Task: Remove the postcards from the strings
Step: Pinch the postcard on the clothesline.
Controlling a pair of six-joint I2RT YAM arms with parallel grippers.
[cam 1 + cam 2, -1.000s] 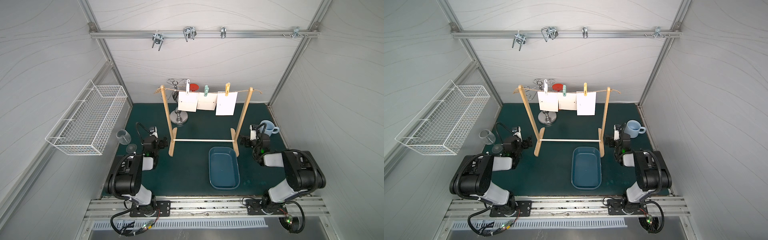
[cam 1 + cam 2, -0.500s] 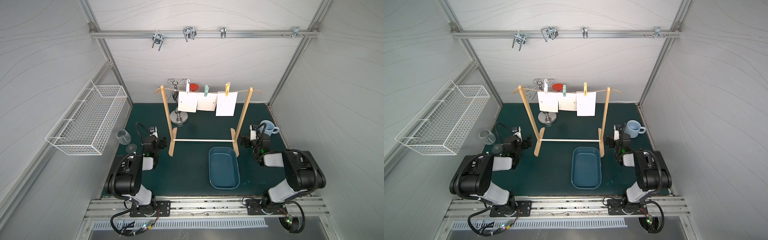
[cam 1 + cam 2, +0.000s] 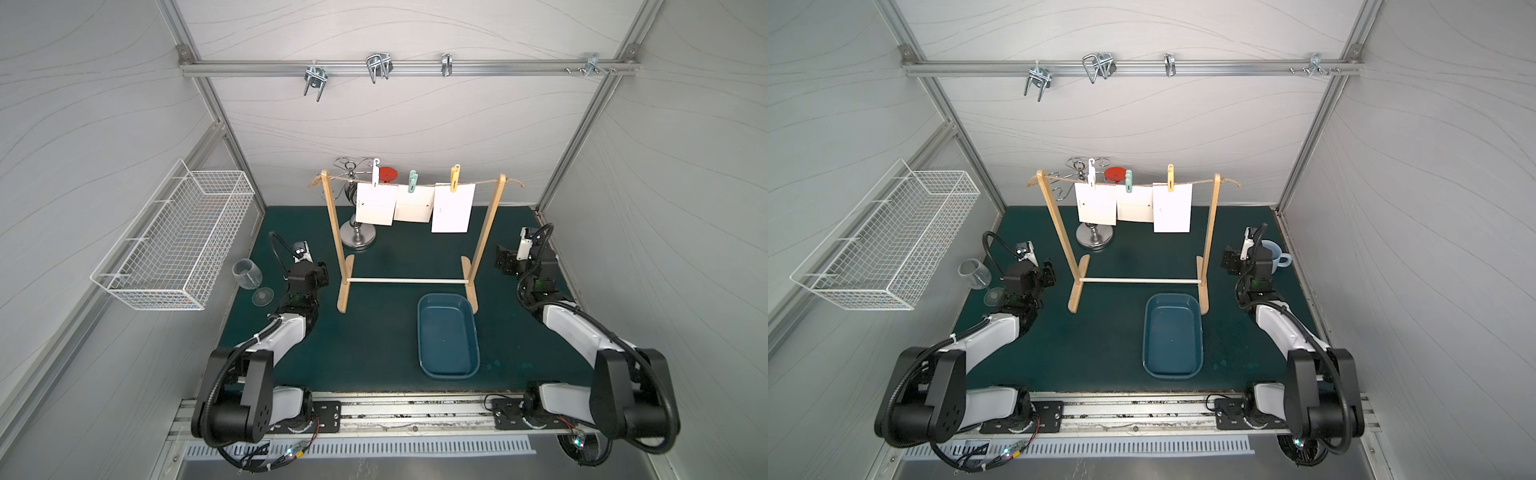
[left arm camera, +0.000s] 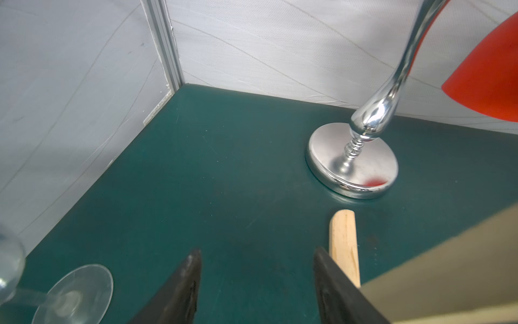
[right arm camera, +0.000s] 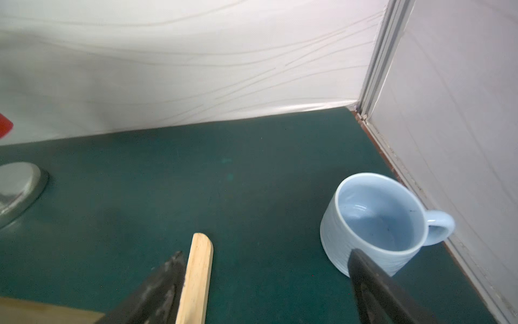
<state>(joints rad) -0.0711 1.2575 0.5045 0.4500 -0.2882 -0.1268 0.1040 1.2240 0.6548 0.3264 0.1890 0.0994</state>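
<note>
Both arms have crept forward and up a little from their folded rest of a second ago; everything else stands as it did. The three postcards point(image 3: 375, 203) point(image 3: 413, 205) point(image 3: 452, 208) hang flat from the string point(image 3: 478, 183), a rough tan twine with frayed ends stretched between the two uprights of a pale wooden frame point(image 3: 334, 232). They are smooth white paper with faint lines. A white peg point(image 3: 375, 172), a green peg point(image 3: 412, 181) and a yellow peg point(image 3: 455, 176), all plastic, pin one card each. The card on the left overlaps the middle one, and the one on the right hangs lowest.

The left claw point(image 4: 257, 252) is spread, with its dark wedge-shaped fingers apart over the green mat point(image 4: 224, 168) and nothing between them. The rounded wooden foot of the frame lies just beside one finger. The right claw point(image 5: 266, 254) is spread wider and is also empty. It has the other foot of the frame beside one finger and a ribbed pale blue mug point(image 5: 336, 238) near the other.

A thin white crossbar point(image 3: 407, 281) joins the feet. In front of it sits a deep blue plastic tray point(image 3: 444, 295) with rounded corners. A shiny metal stand point(image 3: 357, 240) carrying a red disc point(image 3: 387, 173) rises behind the cards. A clear wine glass point(image 3: 247, 274) stands near the left arm, and a white wire basket point(image 3: 174, 241) is fixed to the wall.
</note>
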